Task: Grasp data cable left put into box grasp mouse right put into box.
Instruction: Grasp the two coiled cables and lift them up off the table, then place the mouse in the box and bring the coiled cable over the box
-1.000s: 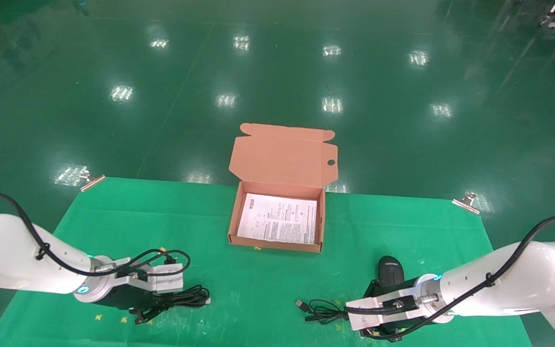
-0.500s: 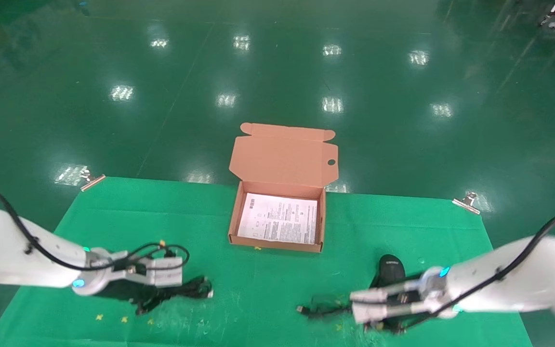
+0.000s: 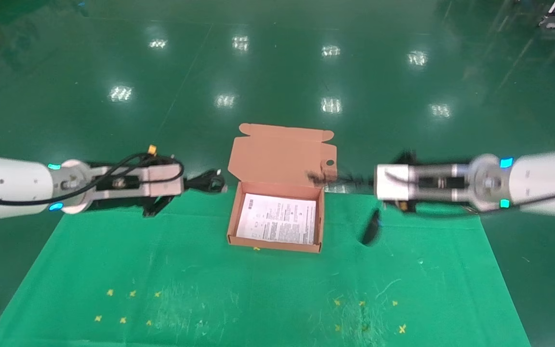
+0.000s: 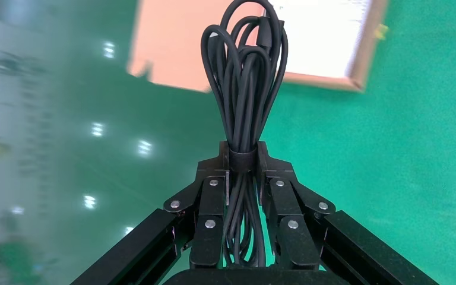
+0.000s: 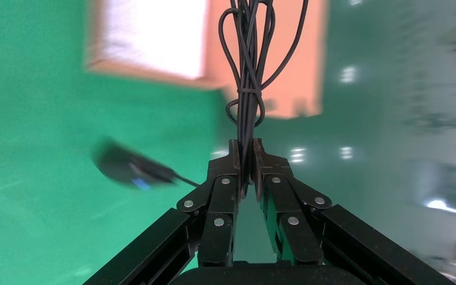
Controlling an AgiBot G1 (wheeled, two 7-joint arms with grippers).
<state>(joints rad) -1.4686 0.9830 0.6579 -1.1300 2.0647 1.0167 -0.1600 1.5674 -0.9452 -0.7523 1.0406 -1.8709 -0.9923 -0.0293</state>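
Data cable: a black bundle of long loops, held up in the air just left of the box, level with its raised lid, long axis pointing toward the box.
Left hand: closed on the bundle at its strap.
Mouse: dangling on its thin wire just right of the box, above the green surface.
Right hand: closed on the gathered wire, not the mouse body; level with the lid, to its right.
Box: open, a printed sheet inside, midway between both hands.
Key relation: each load looked about equally near; both must travel inward, then down.
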